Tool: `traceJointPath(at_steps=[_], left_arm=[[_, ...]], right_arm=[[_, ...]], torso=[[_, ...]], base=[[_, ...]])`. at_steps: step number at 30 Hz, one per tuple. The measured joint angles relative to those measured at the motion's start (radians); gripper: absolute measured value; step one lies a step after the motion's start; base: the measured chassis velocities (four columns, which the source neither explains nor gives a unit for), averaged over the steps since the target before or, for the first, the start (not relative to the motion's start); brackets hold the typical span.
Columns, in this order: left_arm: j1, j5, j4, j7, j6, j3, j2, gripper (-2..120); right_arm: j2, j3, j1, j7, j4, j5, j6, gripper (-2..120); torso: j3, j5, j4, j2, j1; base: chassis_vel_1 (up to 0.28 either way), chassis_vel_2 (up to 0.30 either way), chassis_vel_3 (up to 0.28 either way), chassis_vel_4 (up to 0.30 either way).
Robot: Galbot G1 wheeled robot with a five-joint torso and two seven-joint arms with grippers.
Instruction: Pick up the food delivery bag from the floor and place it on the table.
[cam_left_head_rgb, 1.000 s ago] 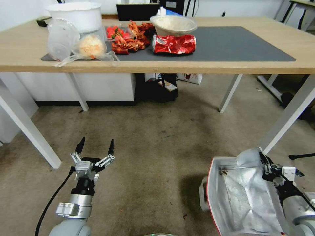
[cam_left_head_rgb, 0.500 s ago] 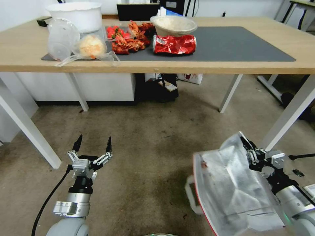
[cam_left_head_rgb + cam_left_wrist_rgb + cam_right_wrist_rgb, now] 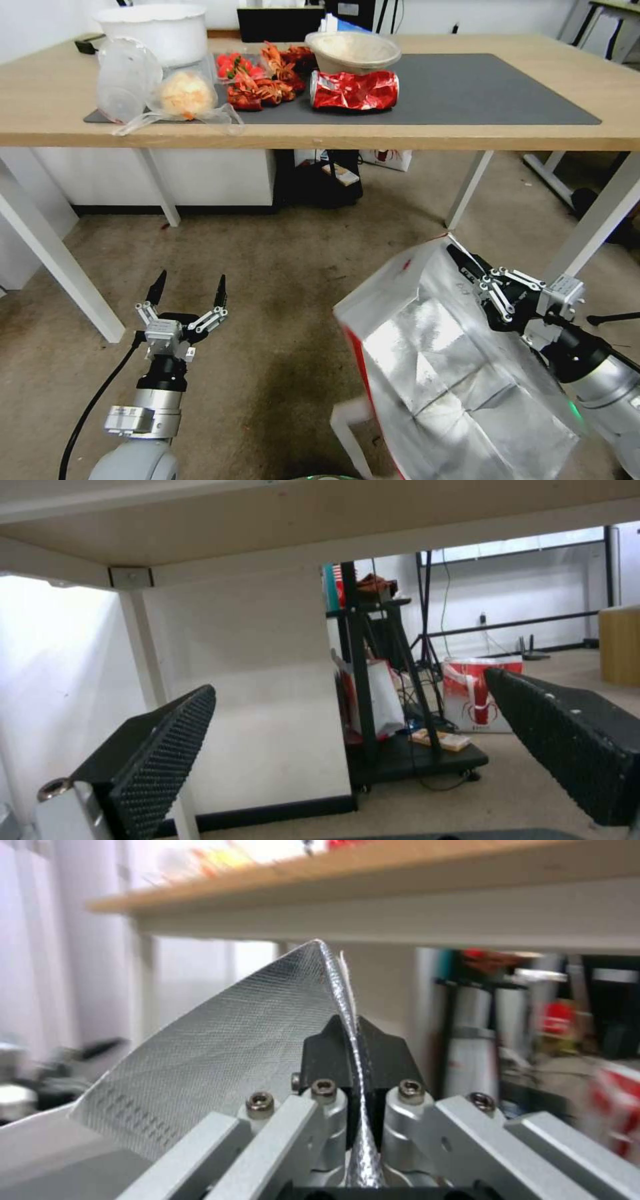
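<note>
1. The right claw (image 3: 467, 267) is pinched tight on the top rim of the food delivery bag (image 3: 453, 360), foil edge squeezed between its pads (image 3: 333, 1050), and it is carrying the bag higher and further forward than a second ago
2. The bag is hanging tilted, open mouth showing silver lining, now clear of the floor (image 3: 293, 267) by my reckoning, yet below the tabletop (image 3: 467, 137) edge
3. The left claw (image 3: 189, 293) is idling low over the carpet, fingers spread wide and holding nothing
4. Lifting is going well; the bag is needing more height to clear the edge beside the crushed can (image 3: 353, 90)
</note>
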Motion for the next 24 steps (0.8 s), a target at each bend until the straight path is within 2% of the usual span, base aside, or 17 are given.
traceJointPath(at_steps=[4, 8, 12, 21, 24], left_arm=[[0.001, 0.0, -0.002, 0.0, 0.0, -0.002, 0.001, 100], [0.001, 0.0, -0.004, 0.001, 0.0, -0.003, -0.001, 100], [0.003, 0.0, -0.007, 0.003, 0.0, -0.005, 0.0, 100], [0.008, 0.001, -0.011, 0.005, 0.005, -0.006, 0.006, 100], [0.007, 0.002, 0.013, 0.009, -0.037, -0.006, 0.007, 100]], right_arm=[[-0.041, 0.054, 0.008, -0.128, -0.005, 0.161, -0.049, 0], [-0.061, 0.082, 0.01, -0.196, -0.006, 0.239, -0.088, 0], [-0.071, 0.104, 0.017, -0.251, -0.009, 0.271, -0.11, 0], [-0.069, 0.11, 0.022, -0.27, -0.01, 0.271, -0.112, 0], [-0.056, 0.111, 0.021, -0.292, -0.014, 0.254, -0.111, 0]], torso=[[0.0, 0.0, 0.0, 0.0, 0.0], [0.0, 0.0, 0.0001, 0.0, 0.0], [0.0, 0.0, 0.0, 0.0, 0.0], [0.0, 0.0, 0.0001, 0.0, 0.0], [0.009, -0.0002, -0.0001, 0.008, 0.0]], base=[[0.0, 0.0, 0.0, 0.0], [0.0, 0.0, 0.0, 0.0], [0.0, 0.0, 0.0, 0.0], [0.0, 0.0, 0.0, 0.0], [0.0, 0.0, 0.0, 0.0]])
